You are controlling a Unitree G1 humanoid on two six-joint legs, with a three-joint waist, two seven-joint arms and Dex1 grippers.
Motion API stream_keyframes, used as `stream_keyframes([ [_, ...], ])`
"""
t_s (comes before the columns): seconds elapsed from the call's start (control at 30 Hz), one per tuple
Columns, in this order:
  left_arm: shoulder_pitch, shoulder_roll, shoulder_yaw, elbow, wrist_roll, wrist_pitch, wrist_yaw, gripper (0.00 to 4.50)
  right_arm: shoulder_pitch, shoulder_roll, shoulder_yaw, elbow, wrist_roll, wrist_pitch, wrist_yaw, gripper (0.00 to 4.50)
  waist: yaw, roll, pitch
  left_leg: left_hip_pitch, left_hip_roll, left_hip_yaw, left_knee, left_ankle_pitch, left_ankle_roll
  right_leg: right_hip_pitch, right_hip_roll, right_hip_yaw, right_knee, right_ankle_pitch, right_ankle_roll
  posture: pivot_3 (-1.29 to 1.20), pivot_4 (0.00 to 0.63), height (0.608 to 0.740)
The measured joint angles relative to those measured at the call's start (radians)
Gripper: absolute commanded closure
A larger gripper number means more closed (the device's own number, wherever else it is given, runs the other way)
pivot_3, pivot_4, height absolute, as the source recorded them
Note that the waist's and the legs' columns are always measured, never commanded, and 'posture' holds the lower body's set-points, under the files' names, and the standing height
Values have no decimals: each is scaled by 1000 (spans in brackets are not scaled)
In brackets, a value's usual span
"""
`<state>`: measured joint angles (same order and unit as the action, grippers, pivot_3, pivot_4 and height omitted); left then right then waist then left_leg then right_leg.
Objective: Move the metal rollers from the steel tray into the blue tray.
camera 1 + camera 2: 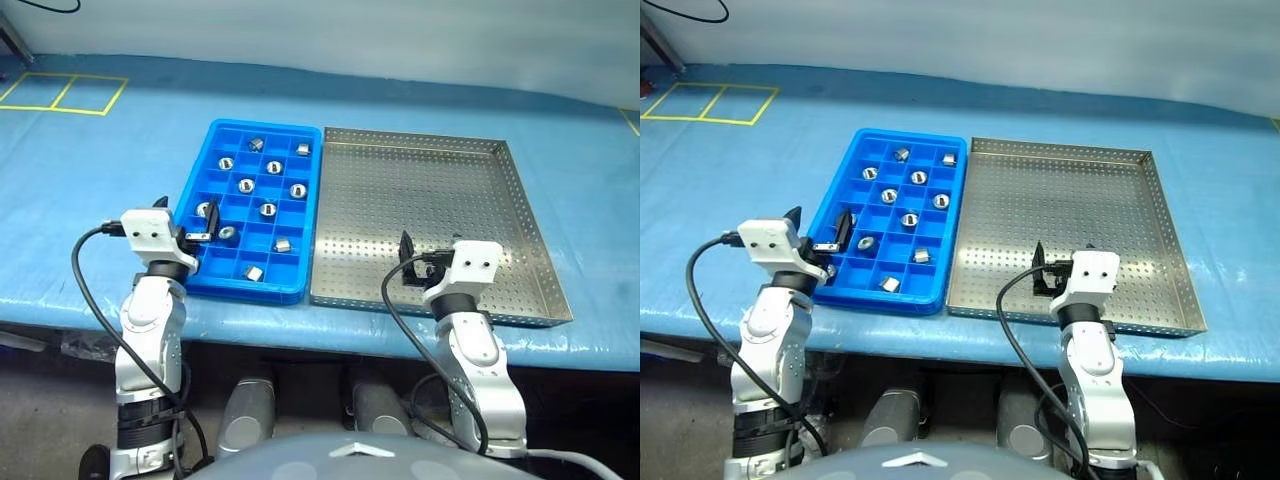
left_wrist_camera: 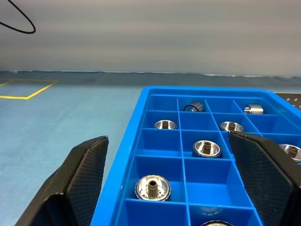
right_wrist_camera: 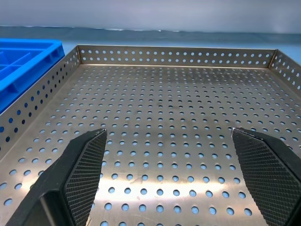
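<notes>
Here: bright blue rectangular plastic tray [image 1: 215, 135], gridded into small square compartments, set just beside large square shiny steel tray [image 1: 520, 225] on a blue mat-covered table [image 1: 120, 200], long sides all but touching. Steel tray floor perforated in even rows, low raised rim also punched with holes, bare and gleaming in the right wrist view. Small shiny silver metal rollers [image 1: 246, 185], short cylinders with a central hole, scattered one to a compartment in the blue tray; about ten counted from the head views, most standing on end, a few tipped on their sides near the far corners. Yellow tape rectangle [image 1: 62, 92] on the mat at the far left. Left gripper [image 1: 190, 220] held roughly level at the blue tray's near left edge, black textured fingers [image 2: 87, 174] spread wide apart, one outside the tray wall and one above the compartments, nothing between them. Right gripper [image 1: 425, 258] likewise level, low over the near part of the steel tray, fingers [image 3: 84, 165] wide apart and clasping nothing, pointing across the perforated floor toward the far rim. Black cables looping from both wrists.
</notes>
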<state>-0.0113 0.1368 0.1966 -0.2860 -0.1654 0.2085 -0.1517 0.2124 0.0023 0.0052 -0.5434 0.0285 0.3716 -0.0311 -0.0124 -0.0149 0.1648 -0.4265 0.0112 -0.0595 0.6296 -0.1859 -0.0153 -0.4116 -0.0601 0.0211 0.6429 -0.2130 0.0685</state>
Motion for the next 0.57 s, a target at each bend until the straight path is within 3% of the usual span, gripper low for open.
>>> stream_keyframes([
  [0.57,0,6,-24,12,6,0,-3,49,0,-5,15,24,-19,-1,2,0,-1,0,0,-1,0,0,0,0,0,-1,0,0,0,0,0,-1,150,740],
])
